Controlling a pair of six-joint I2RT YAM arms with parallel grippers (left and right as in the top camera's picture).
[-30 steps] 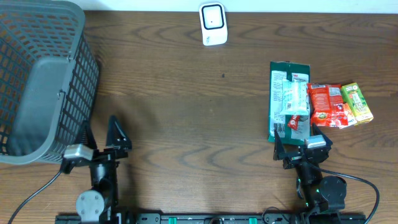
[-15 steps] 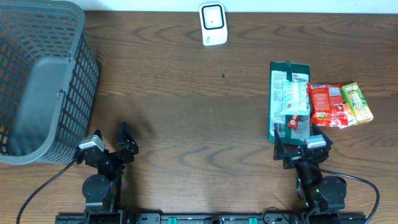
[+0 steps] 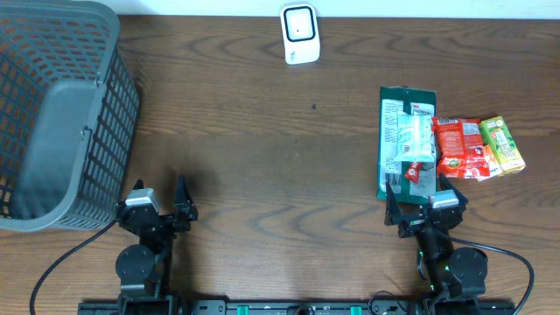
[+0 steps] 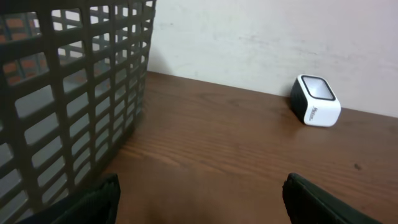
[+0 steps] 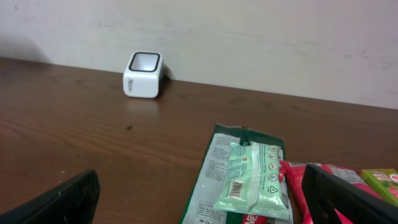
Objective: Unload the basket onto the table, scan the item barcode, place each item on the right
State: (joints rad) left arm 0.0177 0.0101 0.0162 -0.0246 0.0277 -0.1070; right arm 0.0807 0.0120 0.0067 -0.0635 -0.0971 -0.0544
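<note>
basket [image 3: 61,131]: runs off the overhead's left and top edges, and the left wrist view shows one mesh wall through the holes of another.
green pouch [image 5: 214,180]: lower end cut by the bottom edge of the right wrist view; in the overhead its near edge lies partly under the right gripper [image 3: 418,192].
red packet [image 5: 295,186]: largely behind that gripper's dark finger.
yellow-green box [image 5: 382,179]: cut by the right edge.
barcode [image 5: 235,188]: on the pale sachet [image 5: 258,177] — bars too small to read.
scanner [image 4: 316,101]: side print too small to read.
</note>
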